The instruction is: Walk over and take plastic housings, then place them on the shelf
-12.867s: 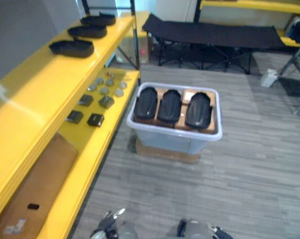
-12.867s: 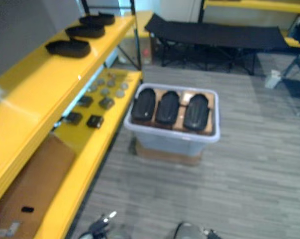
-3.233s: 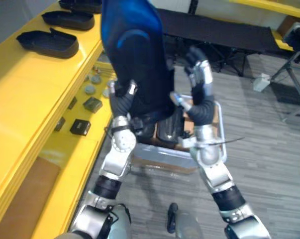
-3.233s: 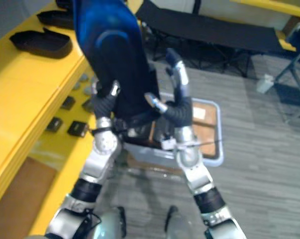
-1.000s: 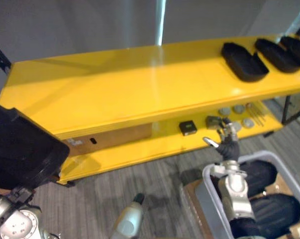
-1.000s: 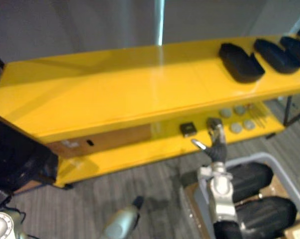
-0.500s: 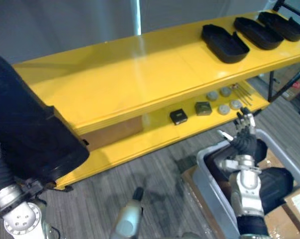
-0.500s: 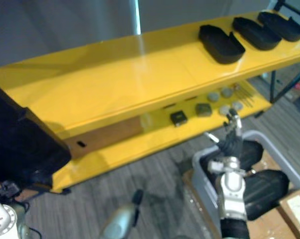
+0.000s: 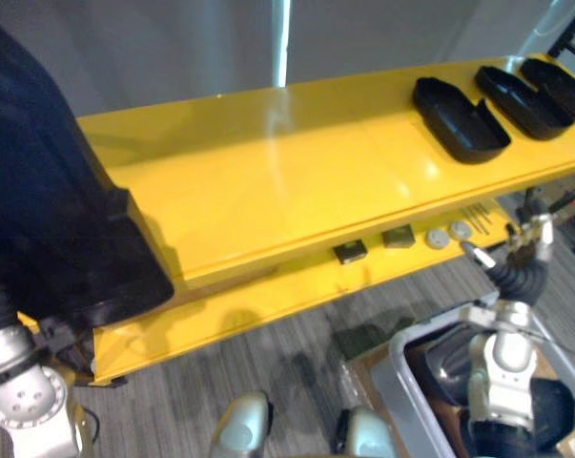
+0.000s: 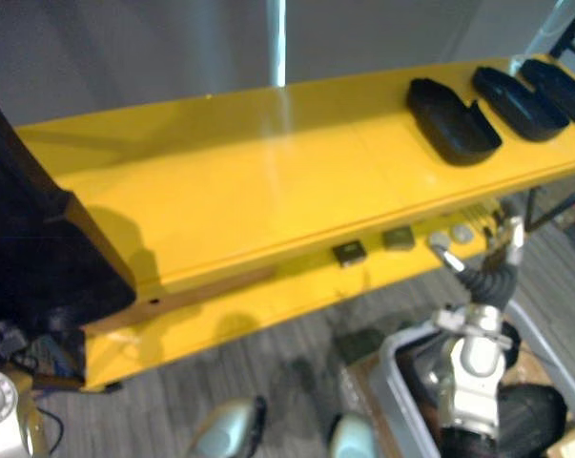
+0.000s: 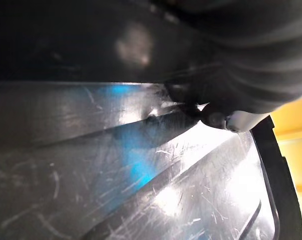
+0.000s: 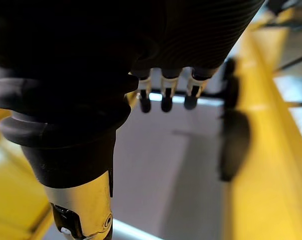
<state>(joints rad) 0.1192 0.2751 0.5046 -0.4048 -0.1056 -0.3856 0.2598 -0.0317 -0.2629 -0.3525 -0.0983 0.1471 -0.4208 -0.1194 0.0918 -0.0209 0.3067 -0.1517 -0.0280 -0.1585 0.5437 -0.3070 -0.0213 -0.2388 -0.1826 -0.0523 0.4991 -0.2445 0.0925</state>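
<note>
set down this far left, the housing (image 9: 63, 219) could overhang the shelf (image 9: 297, 181) end and fall. left hand (image 11: 251, 60): closed, holding the housing; right hand (image 9: 518, 256) relaxed open, empty.

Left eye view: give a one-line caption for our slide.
Black plastic housing held up near the yellow shelf bearing three more housings; right hand open.

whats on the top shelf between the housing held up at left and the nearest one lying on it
Nothing: both eye views show bare yellow top shelf from the held housing to the nearest placed housing.
</note>
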